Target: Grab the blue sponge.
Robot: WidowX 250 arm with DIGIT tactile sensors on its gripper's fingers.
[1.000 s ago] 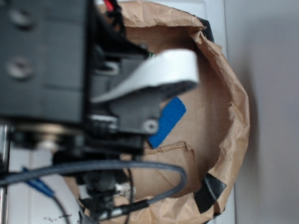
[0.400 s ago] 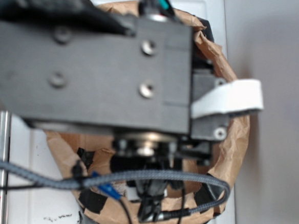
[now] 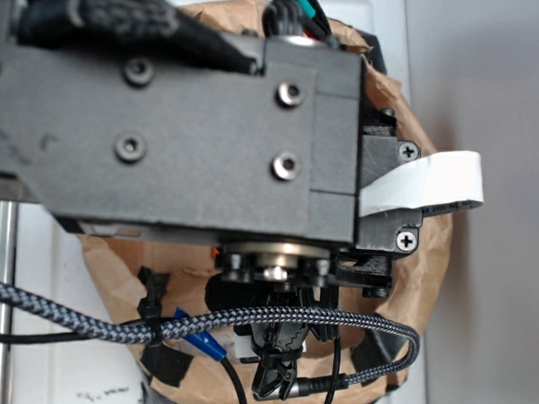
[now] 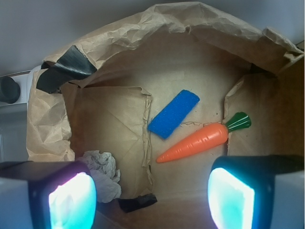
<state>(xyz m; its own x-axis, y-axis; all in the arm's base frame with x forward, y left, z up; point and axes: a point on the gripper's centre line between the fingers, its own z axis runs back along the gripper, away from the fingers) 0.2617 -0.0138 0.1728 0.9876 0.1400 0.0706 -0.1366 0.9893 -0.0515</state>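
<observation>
Your gripper (image 4: 151, 195) hangs spread wide, empty, above the blue sponge (image 4: 173, 114). You've got one sponge and one carrot (image 4: 204, 138) beside it.

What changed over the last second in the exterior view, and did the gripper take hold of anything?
The arm swung rightward across the paper-lined bin, now hiding the blue sponge from the exterior camera. Nothing was grasped: in the wrist view the gripper is open above the bin floor, with the sponge lying free beside the toy carrot. The bin itself stayed put.
</observation>
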